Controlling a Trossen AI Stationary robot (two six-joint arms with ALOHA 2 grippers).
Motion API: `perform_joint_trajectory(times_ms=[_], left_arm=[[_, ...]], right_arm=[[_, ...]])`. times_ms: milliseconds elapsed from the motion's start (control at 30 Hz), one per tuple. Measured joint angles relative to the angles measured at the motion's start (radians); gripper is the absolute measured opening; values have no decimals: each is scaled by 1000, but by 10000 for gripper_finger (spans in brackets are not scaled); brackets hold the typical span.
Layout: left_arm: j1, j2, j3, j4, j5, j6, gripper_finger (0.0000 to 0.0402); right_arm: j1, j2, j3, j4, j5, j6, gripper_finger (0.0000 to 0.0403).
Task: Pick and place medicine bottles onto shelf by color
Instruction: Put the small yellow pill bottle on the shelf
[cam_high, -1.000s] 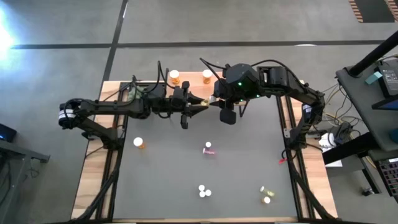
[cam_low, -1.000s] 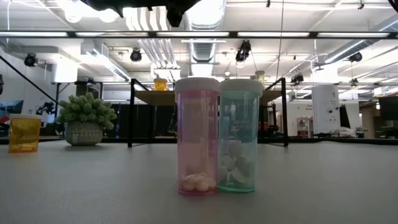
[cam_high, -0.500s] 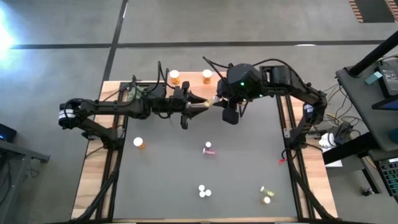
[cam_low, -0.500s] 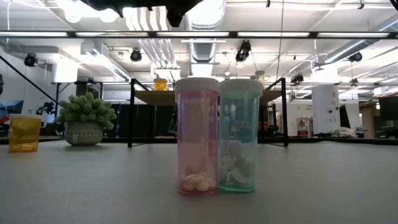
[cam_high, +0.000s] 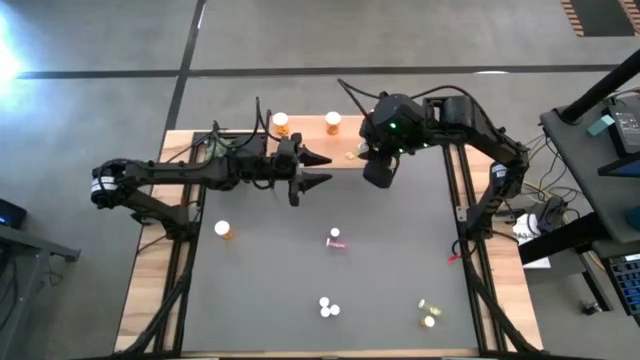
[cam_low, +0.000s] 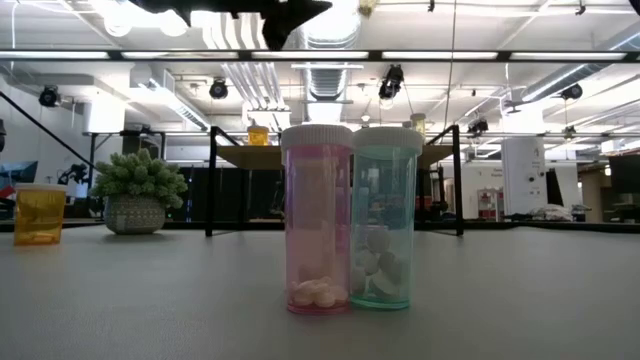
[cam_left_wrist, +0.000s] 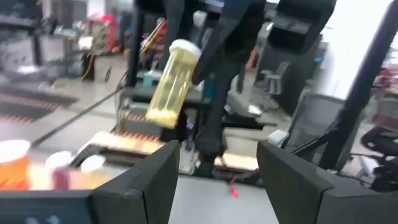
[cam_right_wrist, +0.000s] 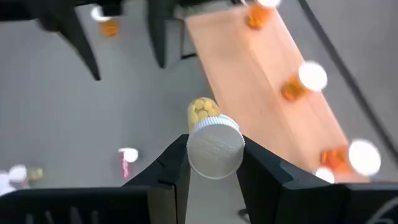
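While the left gripper (cam_high: 322, 170) hovers with fingers spread and empty, the right gripper (cam_right_wrist: 214, 163) clamps a yellow-green bottle (cam_right_wrist: 211, 140) by its cap, beside the shelf (cam_high: 325, 140) at the table's far edge.

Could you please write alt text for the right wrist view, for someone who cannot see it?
The right gripper holds a yellow bottle by its white cap above the grey mat. Beside it runs the wooden shelf with orange bottles on it.
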Motion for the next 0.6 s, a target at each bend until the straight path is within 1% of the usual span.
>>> perform_joint_trajectory(times_ms=[267,467,600], left_arm=[[14,-123,0,-230,-81,-23,201],[14,-198,0,-254,-95,-24,201],[13,-230,0,-255,-95,-24,201]], right_arm=[[-157,74,0,-63,-1,188,100],[-277,159,0,-64,-38,223,101],[-318,220,0,-72,-57,246,108]])
